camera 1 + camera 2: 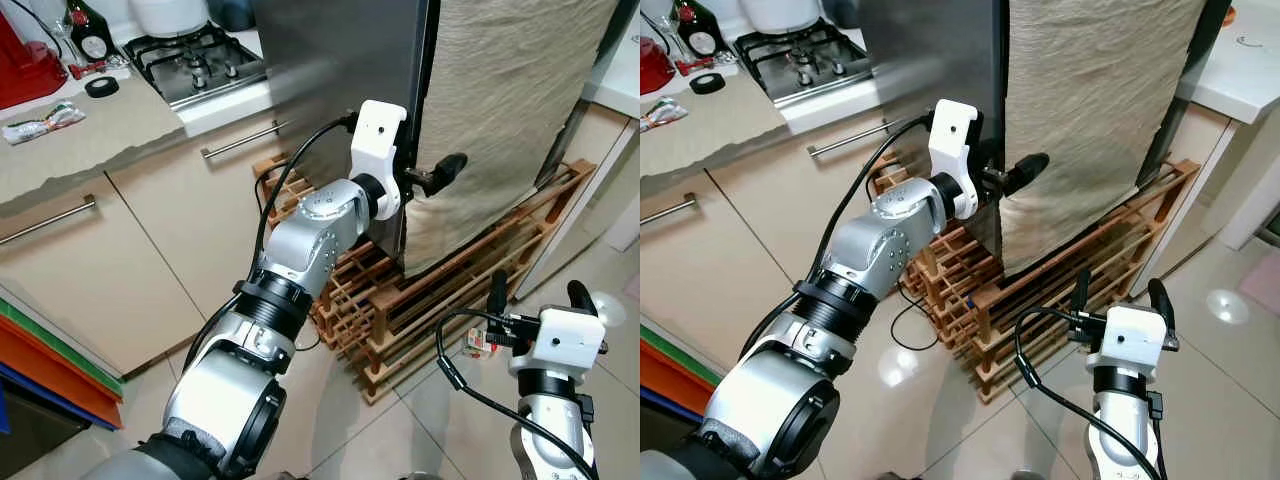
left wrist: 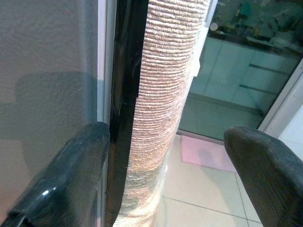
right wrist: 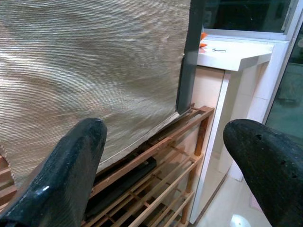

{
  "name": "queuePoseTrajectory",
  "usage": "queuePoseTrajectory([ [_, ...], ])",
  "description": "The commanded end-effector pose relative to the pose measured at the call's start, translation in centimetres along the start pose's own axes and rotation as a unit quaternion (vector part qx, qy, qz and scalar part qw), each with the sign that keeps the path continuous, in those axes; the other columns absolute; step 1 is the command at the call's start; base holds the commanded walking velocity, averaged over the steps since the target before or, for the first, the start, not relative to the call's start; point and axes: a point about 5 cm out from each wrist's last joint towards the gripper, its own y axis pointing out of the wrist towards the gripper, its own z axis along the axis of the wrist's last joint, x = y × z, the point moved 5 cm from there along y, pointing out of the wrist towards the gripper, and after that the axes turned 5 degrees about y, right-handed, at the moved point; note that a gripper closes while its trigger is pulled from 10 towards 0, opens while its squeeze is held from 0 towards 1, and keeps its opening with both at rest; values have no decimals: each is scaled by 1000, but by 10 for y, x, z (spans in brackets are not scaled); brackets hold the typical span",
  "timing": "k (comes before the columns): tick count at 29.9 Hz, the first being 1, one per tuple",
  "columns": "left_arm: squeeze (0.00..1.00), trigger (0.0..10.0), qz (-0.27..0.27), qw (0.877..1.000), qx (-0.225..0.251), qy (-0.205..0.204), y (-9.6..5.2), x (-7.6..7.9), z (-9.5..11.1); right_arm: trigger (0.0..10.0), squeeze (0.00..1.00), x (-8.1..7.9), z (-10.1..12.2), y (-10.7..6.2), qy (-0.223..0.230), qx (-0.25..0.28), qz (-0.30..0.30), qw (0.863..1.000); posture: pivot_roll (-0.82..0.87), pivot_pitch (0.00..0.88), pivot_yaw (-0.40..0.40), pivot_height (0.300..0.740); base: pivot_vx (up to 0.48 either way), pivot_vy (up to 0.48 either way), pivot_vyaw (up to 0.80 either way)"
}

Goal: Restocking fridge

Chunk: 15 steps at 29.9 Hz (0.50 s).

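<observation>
At fridge door edge (image 2: 124, 94), vertical, between my left gripper (image 2: 165, 165) open fingers; right gripper (image 1: 540, 295) open, farther.

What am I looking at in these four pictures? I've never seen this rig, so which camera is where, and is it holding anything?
This is a humanoid robot with two silver arms, each ending in two long black fingers. The two wide pictures come from its head, looking down; the two close ones come from cameras on its wrists.

Its left gripper is open at the edge of the fridge door, one finger either side of that edge, where a beige woven cloth hangs. Its right gripper is open and holds nothing, low in front of a wooden rack on the tiled floor. To the robot's left are a counter and a gas hob.
</observation>
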Motion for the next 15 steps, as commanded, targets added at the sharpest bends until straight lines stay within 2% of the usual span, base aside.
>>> queuePoseTrajectory([
  [1,0,10000,-73,997,6,-38,10,51,-6,10000,0,-4,-1,0,0,-4,4,1000,-208,51,126,740,0,0,0],
  [6,0,10000,-81,996,2,-44,13,59,-6,10000,0,-5,-2,0,1,-5,4,1000,-209,52,131,740,0,0,0],
  [9,0,10000,-97,993,-1,-69,15,67,-5,10000,0,-5,-2,0,2,-5,3,1000,-208,50,135,740,0,0,0],
  [10,0,10000,-133,986,0,-104,16,80,-1,10000,0,-6,-3,1,4,-7,2,1000,-208,49,136,740,0,0,0],
  [11,0,10000,-154,981,3,-116,15,86,2,10000,0,-6,-3,1,5,-8,1,1000,-208,50,138,740,0,0,0],
  [12,0,10000,-154,981,3,-116,15,86,2,10000,0,-6,-3,1,5,-8,1,1000,-208,50,138,740,0,0,0],
  [15,0,10000,-209,970,13,-120,11,101,9,10000,0,-5,-5,2,7,-11,-1,1000,-208,48,140,740,0,0,0],
])
